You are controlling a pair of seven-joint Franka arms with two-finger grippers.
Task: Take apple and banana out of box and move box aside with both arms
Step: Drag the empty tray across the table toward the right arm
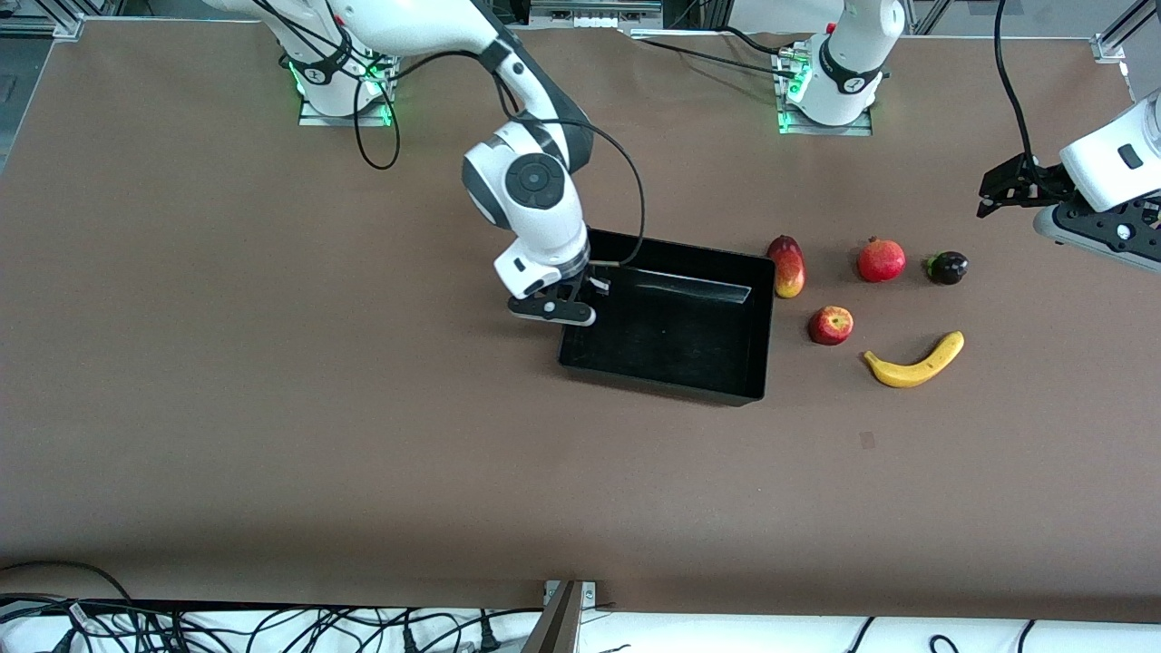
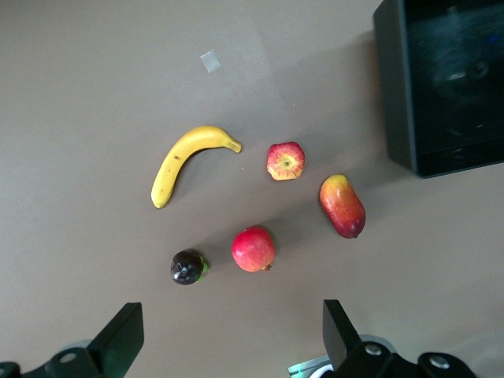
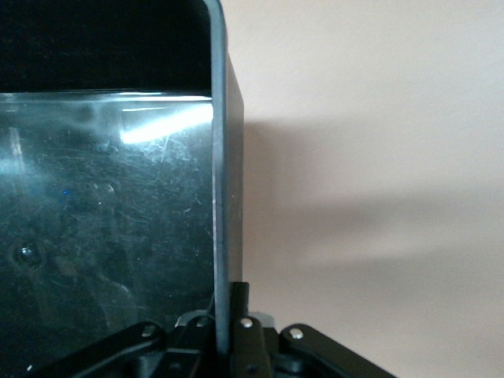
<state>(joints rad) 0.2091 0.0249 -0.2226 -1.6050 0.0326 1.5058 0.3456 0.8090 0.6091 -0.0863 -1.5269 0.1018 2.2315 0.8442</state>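
Fruit already lies out on the table: the apple and the banana rest just beside the empty box, toward the left arm's end, so only the move aside seems left. Right gripper has its jaws pinched shut on the box wall at the right arm's end, likely to drag it. Left gripper hangs with jaws wide high over the table near the fruit, holding nothing, probably waiting for its side.
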